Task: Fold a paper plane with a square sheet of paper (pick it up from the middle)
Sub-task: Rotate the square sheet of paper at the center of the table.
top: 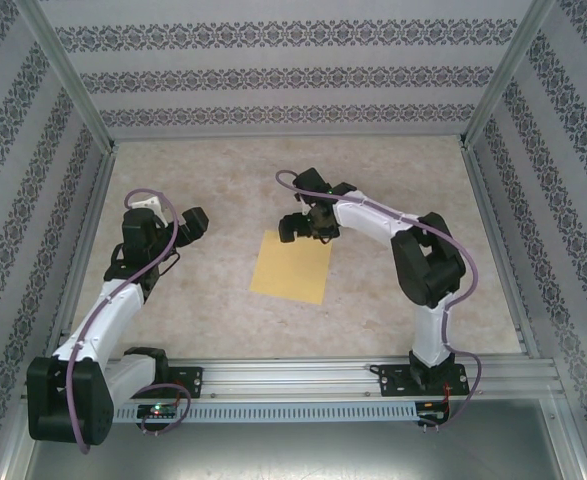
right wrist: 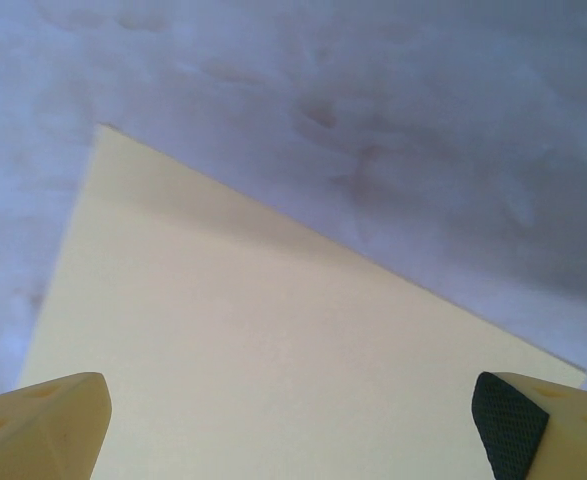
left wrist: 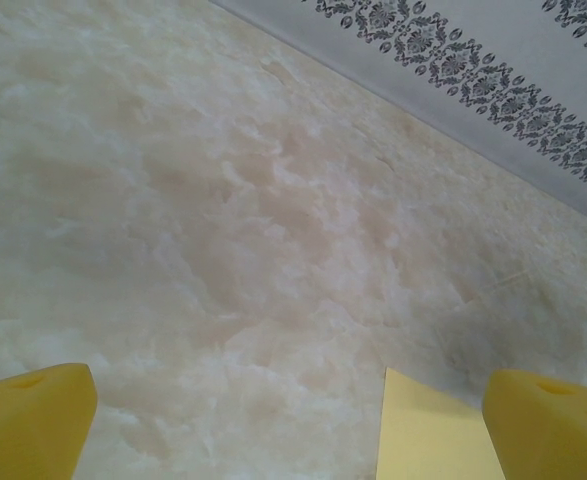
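Note:
The square sheet of paper (top: 291,267) lies flat and unfolded on the marbled table, yellow-orange and plain. My right gripper (top: 308,228) hangs open over the sheet's far edge; in the right wrist view the sheet (right wrist: 273,350) spreads under the gap between its yellow fingertips (right wrist: 43,425). Nothing is between them. My left gripper (top: 188,228) is open to the left of the sheet, apart from it. In the left wrist view one corner of the sheet (left wrist: 433,435) shows beside the right fingertip (left wrist: 553,420). No paper plane is in view.
Patterned walls with aluminium posts (top: 68,85) close in the table on three sides. A metal rail (top: 303,378) carrying both arm bases runs along the near edge. Bare marbled tabletop (top: 393,170) surrounds the sheet.

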Action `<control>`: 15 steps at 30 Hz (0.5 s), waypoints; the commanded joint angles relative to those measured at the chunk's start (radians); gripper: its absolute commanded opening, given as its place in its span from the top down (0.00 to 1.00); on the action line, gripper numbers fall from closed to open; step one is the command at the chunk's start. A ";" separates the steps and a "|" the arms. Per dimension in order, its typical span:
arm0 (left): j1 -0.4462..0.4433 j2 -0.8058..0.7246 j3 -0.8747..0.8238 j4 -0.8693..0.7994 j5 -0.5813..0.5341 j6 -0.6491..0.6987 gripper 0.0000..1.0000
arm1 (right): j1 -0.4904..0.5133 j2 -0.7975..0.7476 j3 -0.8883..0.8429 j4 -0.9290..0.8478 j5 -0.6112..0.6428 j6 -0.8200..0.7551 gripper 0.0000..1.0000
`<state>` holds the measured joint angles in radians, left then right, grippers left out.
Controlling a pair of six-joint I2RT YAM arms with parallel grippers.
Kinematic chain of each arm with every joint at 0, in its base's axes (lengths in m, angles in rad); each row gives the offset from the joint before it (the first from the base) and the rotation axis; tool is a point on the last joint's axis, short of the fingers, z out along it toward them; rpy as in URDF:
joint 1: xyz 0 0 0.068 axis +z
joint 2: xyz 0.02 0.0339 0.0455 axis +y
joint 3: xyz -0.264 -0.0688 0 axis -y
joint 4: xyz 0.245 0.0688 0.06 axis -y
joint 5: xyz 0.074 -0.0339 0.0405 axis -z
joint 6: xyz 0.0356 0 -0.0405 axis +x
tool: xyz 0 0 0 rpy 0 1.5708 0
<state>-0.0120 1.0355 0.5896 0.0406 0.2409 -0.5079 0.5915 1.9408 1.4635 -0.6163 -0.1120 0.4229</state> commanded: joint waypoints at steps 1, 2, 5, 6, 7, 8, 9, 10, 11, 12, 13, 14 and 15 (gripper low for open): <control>-0.003 -0.023 0.021 -0.059 -0.052 0.035 0.00 | 0.053 -0.087 -0.017 0.022 -0.038 0.075 0.05; -0.003 -0.027 0.020 -0.061 -0.067 0.035 0.00 | 0.078 -0.087 -0.034 0.058 -0.073 0.114 0.06; -0.003 -0.043 0.017 -0.073 -0.118 0.032 0.00 | 0.138 -0.061 -0.079 0.157 -0.169 0.222 0.07; -0.003 -0.049 0.018 -0.077 -0.136 0.031 0.00 | 0.159 -0.044 -0.084 0.183 -0.191 0.247 0.08; -0.003 -0.052 0.019 -0.083 -0.148 0.031 0.00 | 0.178 -0.028 -0.080 0.192 -0.202 0.258 0.09; -0.003 -0.053 0.021 -0.090 -0.157 0.035 0.00 | 0.198 -0.007 -0.067 0.187 -0.200 0.267 0.09; -0.003 -0.053 0.025 -0.099 -0.161 0.038 0.00 | 0.216 0.012 -0.054 0.177 -0.191 0.271 0.09; -0.003 -0.052 0.029 -0.108 -0.162 0.040 0.00 | 0.227 0.022 -0.047 0.172 -0.186 0.273 0.09; -0.003 -0.054 0.031 -0.114 -0.159 0.042 0.00 | 0.242 0.037 -0.040 0.170 -0.183 0.276 0.09; -0.003 -0.056 0.031 -0.117 -0.158 0.043 0.00 | 0.253 0.052 -0.032 0.170 -0.186 0.278 0.09; -0.003 -0.058 0.029 -0.117 -0.158 0.042 0.00 | 0.261 0.065 -0.025 0.170 -0.195 0.278 0.09; -0.003 -0.058 0.027 -0.118 -0.156 0.042 0.00 | 0.269 0.083 -0.013 0.162 -0.205 0.277 0.09; -0.003 -0.060 0.026 -0.117 -0.154 0.038 0.00 | 0.276 0.096 -0.007 0.154 -0.212 0.276 0.09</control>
<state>-0.0120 0.9936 0.5915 -0.0448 0.1036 -0.4938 0.8593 2.0075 1.4204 -0.4561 -0.2905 0.6674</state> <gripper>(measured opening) 0.999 0.910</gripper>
